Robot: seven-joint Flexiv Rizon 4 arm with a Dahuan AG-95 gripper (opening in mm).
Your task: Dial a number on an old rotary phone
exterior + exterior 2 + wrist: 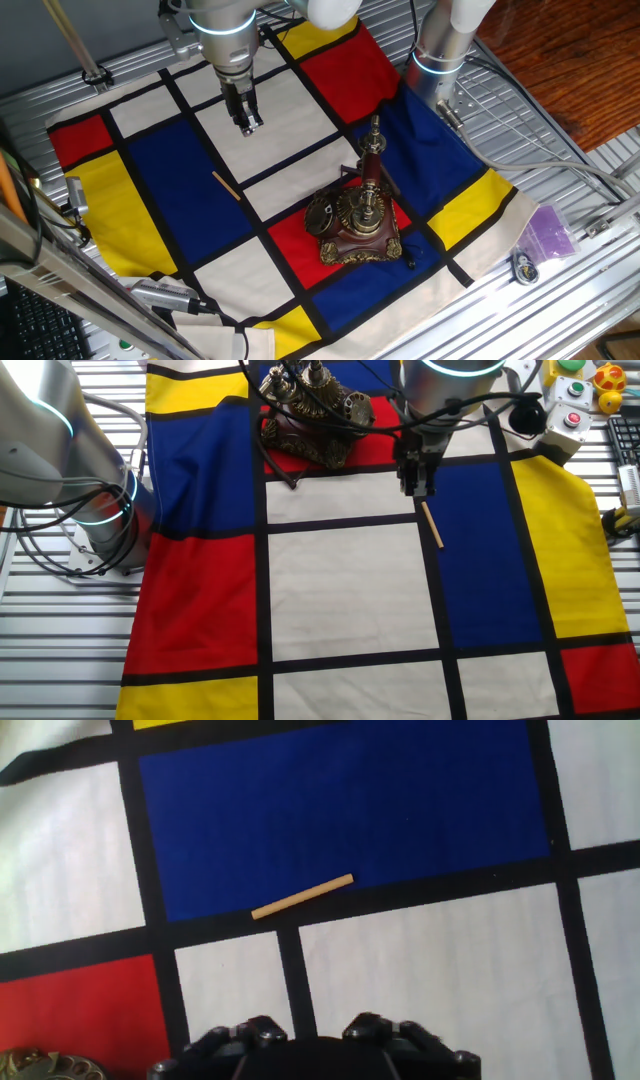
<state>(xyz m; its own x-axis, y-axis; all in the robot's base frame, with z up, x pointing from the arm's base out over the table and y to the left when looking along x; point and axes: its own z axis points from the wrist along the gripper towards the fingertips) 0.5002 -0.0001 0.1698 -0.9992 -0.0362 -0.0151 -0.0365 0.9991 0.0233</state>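
Nearest the camera in one fixed view, the old rotary phone stands on a red panel of the colour-block cloth that covers the bench, close to the cloth's near edge. Its dark red-brown square base carries brass trim, the dark round dial sits on the side toward the cloth's middle, and the brass-and-black handset rises upright from the far side of the base. A dark cord runs from the phone across the blue panel beside it. Further in, a thin wooden stick lies flat and alone at the edge of a blue panel, just beside a black stripe, well apart from the phone. Beyond the stick, the gripper hangs above a white panel, pointing straight down and holding nothing; its fingers look pressed close together, with no clear gap visible between the tips. In the hand view the stick lies slanted on blue just above the black stripe, while a sliver of the dial shows at the lower left corner. In the other fixed view the gripper hovers near the stick's upper end, not touching it, with the phone at the top edge behind.
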